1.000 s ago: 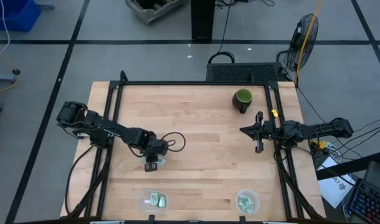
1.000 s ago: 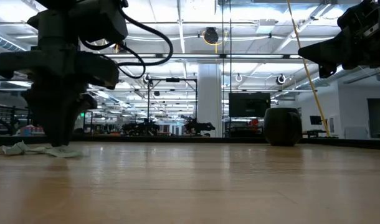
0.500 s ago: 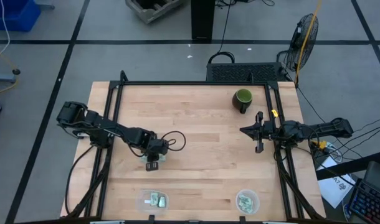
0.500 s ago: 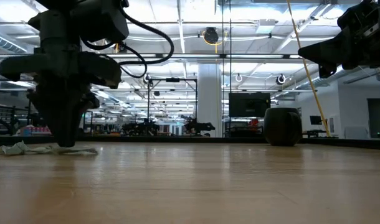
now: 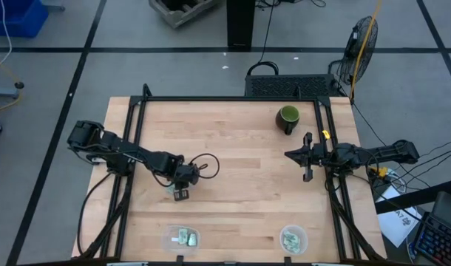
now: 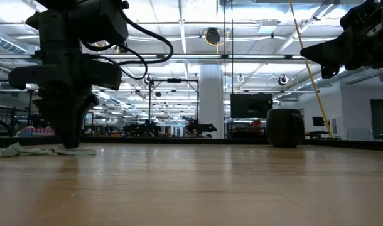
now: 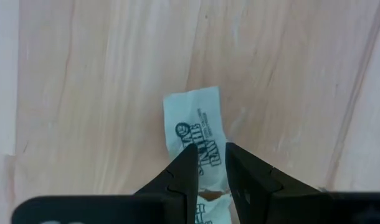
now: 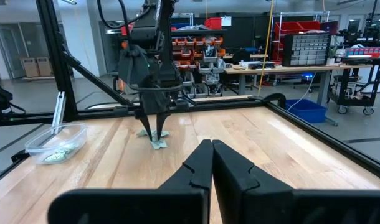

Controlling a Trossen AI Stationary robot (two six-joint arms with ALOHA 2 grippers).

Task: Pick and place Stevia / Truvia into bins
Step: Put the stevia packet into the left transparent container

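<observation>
My left gripper (image 5: 180, 194) stands upright with its fingertips down on the table among pale green and white Stevia sachets (image 7: 193, 124). It is part open around one of them. Loose sachets (image 6: 16, 149) lie flat on the wood beside it, and the right wrist view shows them too (image 8: 157, 144). The rounded-rectangular bin (image 5: 181, 238) and the round bin (image 5: 293, 238) sit at the near edge, each with sachets inside. My right gripper (image 5: 287, 155) hovers shut above the table's right side. My left gripper has the sachet's near end (image 7: 210, 158) between its two fingers (image 7: 185, 167), coming from above and pointing down. The rest of the sachet lies flat on the table beyond the fingertips. A second sachet (image 7: 205, 213) shows under the gripper.
A dark green mug (image 5: 288, 117) stands at the far right of the table. A black frame (image 5: 225, 99) runs round the table's edges. Bare wood lies between the two arms. A cable loop (image 5: 205, 166) hangs beside my left wrist.
My left gripper has stayed down at the sachets and has turned a little about its upright axis, shifting slightly along the table. The loose sachets beside its fingertips have been nudged along the wood.
</observation>
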